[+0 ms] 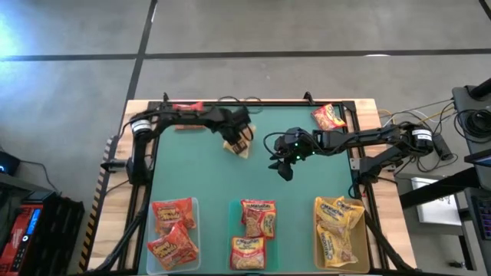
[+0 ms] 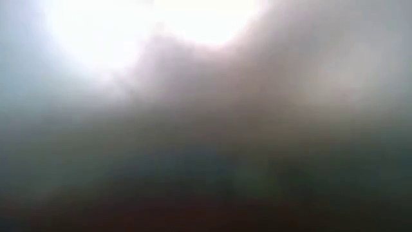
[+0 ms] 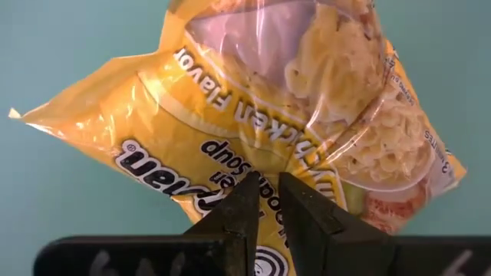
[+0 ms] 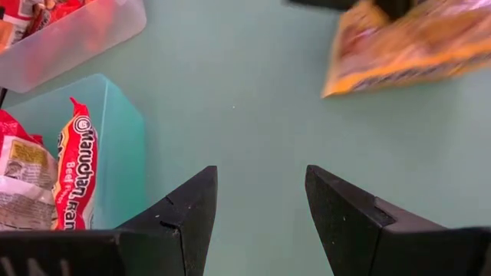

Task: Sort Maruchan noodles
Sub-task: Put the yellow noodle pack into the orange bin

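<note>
My left gripper is over the far middle of the green table, shut on a yellow Maruchan noodle packet, which also shows in the right wrist view. My right gripper stands open above bare table to the right of it, with nothing between its fingers. An orange-red packet lies flat at the far right. A red packet lies at the far edge under the left arm. The low view shows only blur. My left gripper pinches the yellow packet's printed face between its two fingers, at a crease in the wrapper near the label's middle. The fingers come steeply from above. The packet spreads out below them, tilted; whether its lower edge rests on the table I cannot tell.
Three shallow bins stand along the near edge: the left one holds red packets, the middle one orange-red ones, and the right one yellow ones. Open green table lies between the bins and the grippers.
</note>
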You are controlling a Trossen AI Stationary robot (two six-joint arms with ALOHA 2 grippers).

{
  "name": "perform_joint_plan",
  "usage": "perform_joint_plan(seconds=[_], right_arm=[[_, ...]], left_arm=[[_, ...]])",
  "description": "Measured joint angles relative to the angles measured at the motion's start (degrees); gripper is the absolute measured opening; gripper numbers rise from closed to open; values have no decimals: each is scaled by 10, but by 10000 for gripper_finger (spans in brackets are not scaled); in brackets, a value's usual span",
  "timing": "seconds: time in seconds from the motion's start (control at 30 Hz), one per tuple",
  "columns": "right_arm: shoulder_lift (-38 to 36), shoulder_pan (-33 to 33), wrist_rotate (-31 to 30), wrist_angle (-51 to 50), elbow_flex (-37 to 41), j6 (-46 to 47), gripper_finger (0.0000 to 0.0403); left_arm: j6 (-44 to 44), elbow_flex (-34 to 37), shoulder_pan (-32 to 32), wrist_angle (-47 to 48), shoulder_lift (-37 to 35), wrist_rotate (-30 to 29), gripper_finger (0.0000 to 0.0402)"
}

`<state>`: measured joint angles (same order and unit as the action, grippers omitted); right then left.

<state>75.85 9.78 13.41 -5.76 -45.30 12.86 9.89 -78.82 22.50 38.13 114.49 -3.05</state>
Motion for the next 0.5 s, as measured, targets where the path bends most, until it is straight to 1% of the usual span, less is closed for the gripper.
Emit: perform_joint_plan(seconds=[0.2,0.33,0.5], right_arm=[[0,0,0,0,0,0,187],[0,0,0,0,0,4,187],[0,4,1,-11,0,31,187]], left_arm=[[-4,2,-72,-19,-8,60,39],[-6,3,-110,-67,-11,60,39],[-20,3,-130,-94,-39,56,39]])
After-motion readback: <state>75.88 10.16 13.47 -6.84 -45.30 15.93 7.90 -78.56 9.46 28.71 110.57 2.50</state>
